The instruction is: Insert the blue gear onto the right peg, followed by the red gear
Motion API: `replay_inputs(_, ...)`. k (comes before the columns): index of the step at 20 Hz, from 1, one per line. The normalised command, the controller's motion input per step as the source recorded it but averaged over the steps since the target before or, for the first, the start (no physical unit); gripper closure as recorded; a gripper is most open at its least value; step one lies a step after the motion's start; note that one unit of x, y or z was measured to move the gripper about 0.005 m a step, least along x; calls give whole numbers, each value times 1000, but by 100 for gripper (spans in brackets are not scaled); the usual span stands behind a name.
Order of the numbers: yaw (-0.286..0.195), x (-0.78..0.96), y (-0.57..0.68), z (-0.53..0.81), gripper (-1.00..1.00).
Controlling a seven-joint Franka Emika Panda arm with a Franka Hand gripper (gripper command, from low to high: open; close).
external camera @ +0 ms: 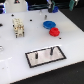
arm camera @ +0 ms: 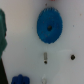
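The blue gear (external camera: 48,24) lies flat on the white table at the back, with the smaller red gear (external camera: 54,32) just in front of it, touching or nearly so. The grey black-bordered plate (external camera: 37,61) lies nearer the front with two dark pegs; the right peg (external camera: 50,50) stands on the exterior view's right side. My gripper (external camera: 19,35) hangs over the table well to the exterior view's left of the gears, its fingers apart and empty. The wrist view shows the blue gear (arm camera: 49,26) from above and the red gear's edge (arm camera: 50,1). My fingers are not clear there.
Dark clutter lines the table's far edge (external camera: 50,6). Small dark dots mark the table (arm camera: 73,57). A teal shape (arm camera: 2,35) and another blue blob (arm camera: 20,79) sit at the wrist picture's borders; I cannot tell what they are.
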Motion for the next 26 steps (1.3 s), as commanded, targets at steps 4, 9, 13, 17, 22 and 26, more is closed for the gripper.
replay_inputs(4, 0, -367, -13, -582, -100)
replay_inputs(9, 0, -364, -14, -575, -100)
replay_inputs(13, 0, -329, -24, -524, -100)
replay_inputs(17, 0, -355, -36, -435, -100)
replay_inputs(22, 0, -326, -12, -329, 100)
replay_inputs(26, 0, -294, 4, -155, 100)
